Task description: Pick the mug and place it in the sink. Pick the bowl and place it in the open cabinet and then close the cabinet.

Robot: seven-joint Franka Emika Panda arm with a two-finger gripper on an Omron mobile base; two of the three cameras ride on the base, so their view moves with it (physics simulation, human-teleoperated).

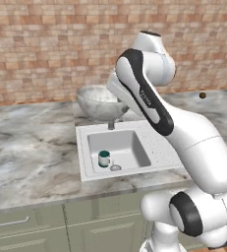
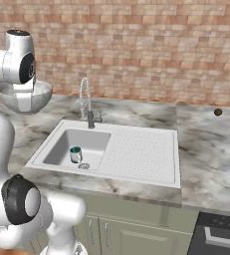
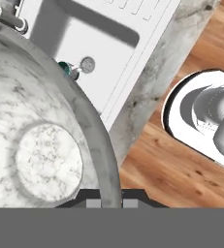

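Tool (image 3: pixel 108 203) clamped on bowl (image 3: pixel 40 145) rim (raised above sink (image 1: pixel 127 170)), mug (image 1: pixel 104 158) below in basin.

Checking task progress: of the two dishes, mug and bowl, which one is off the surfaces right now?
The marbled bowl: the gripper is shut on its rim, holding it up above the counter. The green mug stands upright in the sink basin.

Arm raised high, jaws clamped on the bowl (image 3: pixel 45 145) rim.

Mug (image 1: pixel 104 158) stands in sink (image 1: pixel 156 150) basin beside the drain; bowl (image 1: pixel 99 102) is held aloft at the left side of the sink, above the counter (image 1: pixel 31 147).
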